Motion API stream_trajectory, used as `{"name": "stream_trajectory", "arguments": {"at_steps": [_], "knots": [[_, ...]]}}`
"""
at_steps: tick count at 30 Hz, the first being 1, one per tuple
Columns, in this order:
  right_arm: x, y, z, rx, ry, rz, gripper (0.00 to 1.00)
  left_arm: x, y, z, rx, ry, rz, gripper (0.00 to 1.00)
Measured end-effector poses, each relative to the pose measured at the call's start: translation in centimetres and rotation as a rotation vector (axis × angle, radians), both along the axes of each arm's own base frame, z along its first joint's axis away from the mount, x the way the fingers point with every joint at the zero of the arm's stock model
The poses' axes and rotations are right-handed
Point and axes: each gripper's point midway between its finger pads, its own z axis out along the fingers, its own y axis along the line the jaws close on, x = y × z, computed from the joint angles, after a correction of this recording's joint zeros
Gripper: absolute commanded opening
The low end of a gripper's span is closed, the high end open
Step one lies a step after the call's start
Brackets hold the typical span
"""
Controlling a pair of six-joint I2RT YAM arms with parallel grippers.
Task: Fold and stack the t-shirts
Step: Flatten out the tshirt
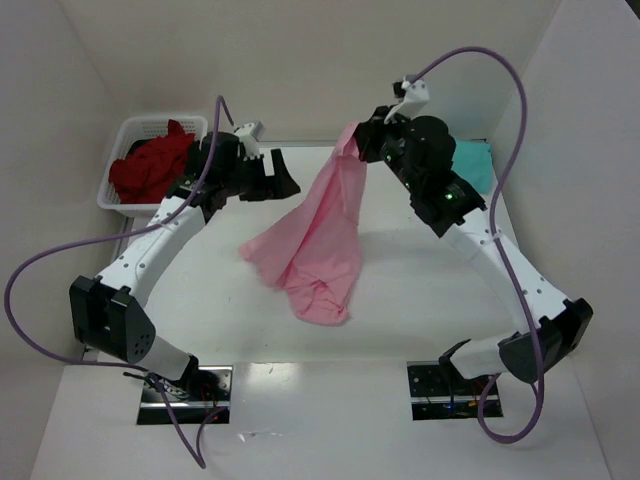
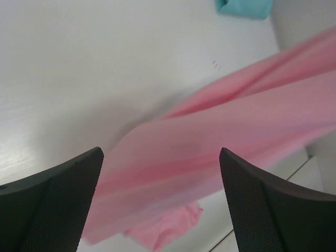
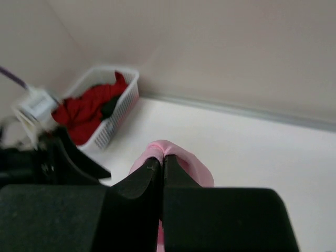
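Right gripper (image 3: 161,161) pinches pink t-shirt (image 1: 320,240); right wrist alone shows contact.

Bright, even light with soft shadows; the pink t-shirt (image 2: 236,131) looks blurred from the left wrist.

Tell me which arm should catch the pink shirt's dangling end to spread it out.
Left, probably. The left claw is open and empty, the pink shirt hanging just ahead of it. The right claw is shut on the shirt's raised corner, holding it up.
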Motion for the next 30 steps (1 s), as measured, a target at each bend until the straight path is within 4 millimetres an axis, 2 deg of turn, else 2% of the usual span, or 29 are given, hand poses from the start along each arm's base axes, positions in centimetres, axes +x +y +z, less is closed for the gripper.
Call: {"name": "stream_trajectory", "arguments": {"at_steps": [3,6,11,14,19,24,28,30], "knots": [[-1.2,-1.3,4.8,0.030,-0.092,-0.020,0.00,-1.3,1.1,-3.0,0.045,0.044,0.022,1.00],[-1.8,-1.9,5.6,0.029,-0.105,-0.028,0.00,-2.5,2.4,-6.4,0.107,0.111,0.048,1.00],[-1.5,-2.2,3.6,-0.021,-0.050,-0.045,0.00,-4.2,3.2,-10.3,0.153,0.199,0.052,1.00],[-1.4,-2.3,2.9,-0.038,-0.029,-0.049,0.00,-4.5,2.9,-11.2,0.142,0.218,0.038,1.00],[-1.4,-2.2,2.2,-0.049,-0.019,-0.046,0.00,-2.9,0.4,-12.8,0.032,0.246,-0.004,1.00],[-1.2,-2.5,-0.2,-0.076,0.025,-0.051,0.00,-2.3,-1.4,-16.8,-0.051,0.349,-0.019,0.99],[-0.5,-3.9,-2.3,-0.094,0.068,-0.085,0.00,-1.5,-2.7,-20.1,-0.098,0.418,-0.026,0.97],[-0.1,-4.8,-3.0,-0.097,0.084,-0.109,0.00,-1.3,-3.2,-21.2,-0.111,0.438,-0.035,0.97]]}}
